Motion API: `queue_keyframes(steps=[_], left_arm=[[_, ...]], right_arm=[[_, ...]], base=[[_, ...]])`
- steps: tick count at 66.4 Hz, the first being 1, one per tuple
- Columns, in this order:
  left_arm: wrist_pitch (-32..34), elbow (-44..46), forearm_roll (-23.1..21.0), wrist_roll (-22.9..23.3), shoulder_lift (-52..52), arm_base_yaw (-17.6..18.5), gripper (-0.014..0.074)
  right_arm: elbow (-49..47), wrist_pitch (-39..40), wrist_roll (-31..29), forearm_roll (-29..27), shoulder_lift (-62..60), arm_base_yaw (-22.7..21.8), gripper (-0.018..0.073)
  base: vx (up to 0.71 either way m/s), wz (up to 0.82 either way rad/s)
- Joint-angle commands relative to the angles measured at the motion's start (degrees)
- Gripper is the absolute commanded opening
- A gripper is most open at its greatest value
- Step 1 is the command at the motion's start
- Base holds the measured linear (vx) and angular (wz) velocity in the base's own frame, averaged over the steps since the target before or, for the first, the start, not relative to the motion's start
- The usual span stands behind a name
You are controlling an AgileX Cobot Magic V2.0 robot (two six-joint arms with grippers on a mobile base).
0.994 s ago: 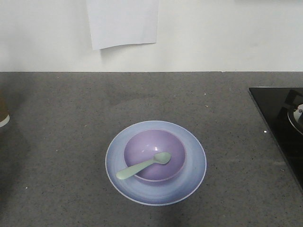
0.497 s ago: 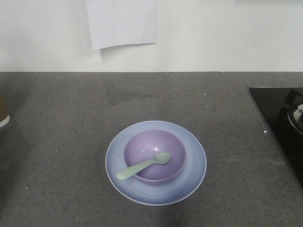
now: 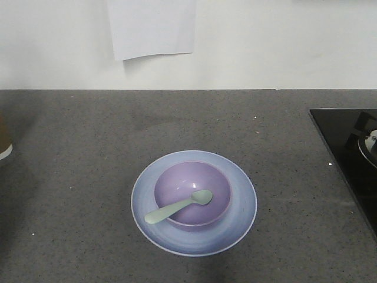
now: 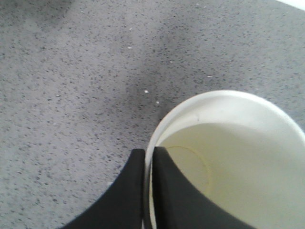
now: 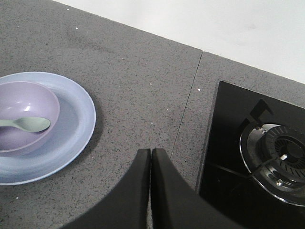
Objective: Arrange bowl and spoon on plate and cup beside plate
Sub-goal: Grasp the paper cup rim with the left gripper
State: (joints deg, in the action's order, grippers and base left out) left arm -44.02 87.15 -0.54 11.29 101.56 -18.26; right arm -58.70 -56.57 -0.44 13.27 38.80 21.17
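The tall brown paper cup (image 4: 228, 157), judged light and easily crushed, is pinched at its rolled white rim by the left claw (image 4: 148, 191), one finger inside.

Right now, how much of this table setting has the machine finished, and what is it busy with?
Done: the round lavender plastic bowl sits on the wide pale blue plate, and the small mint-green spoon lies across the bowl's rim. In hand: the left gripper pinches the white rim of the brown paper cup, far off at the counter's left edge. Left: set the cup beside the plate. The right gripper is shut, idle.
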Motion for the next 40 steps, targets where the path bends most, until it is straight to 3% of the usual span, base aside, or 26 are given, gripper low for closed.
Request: queue_keyframes(steps=[1, 18, 32, 40], left_arm=[[1.25, 1.57, -2.75, -0.17, -4.58, 0.00, -0.0007], [-1.93, 1.57, -15.13, -8.77, -12.45, 0.00, -0.0007], [-13.83, 1.57, -26.31, -20.00, -18.32, 0.54, -0.0007], [-18.99, 1.57, -28.62, -21.46, -20.48, 3.06, -0.0007]], right_arm=[[-1.36, 3.26, 0.09, 0.75, 0.00, -0.28, -0.0005], [-1.36, 3.26, 0.44, 1.22, 0.00, -0.28, -0.0005], [-1.36, 3.26, 0.44, 0.96, 0.00, -0.28, -0.0005], [-1.36, 3.26, 0.44, 0.96, 0.00, -0.28, -0.0005]], base=[[0.00, 0.00], [0.00, 0.00], [0.00, 0.00], [0.00, 0.00]])
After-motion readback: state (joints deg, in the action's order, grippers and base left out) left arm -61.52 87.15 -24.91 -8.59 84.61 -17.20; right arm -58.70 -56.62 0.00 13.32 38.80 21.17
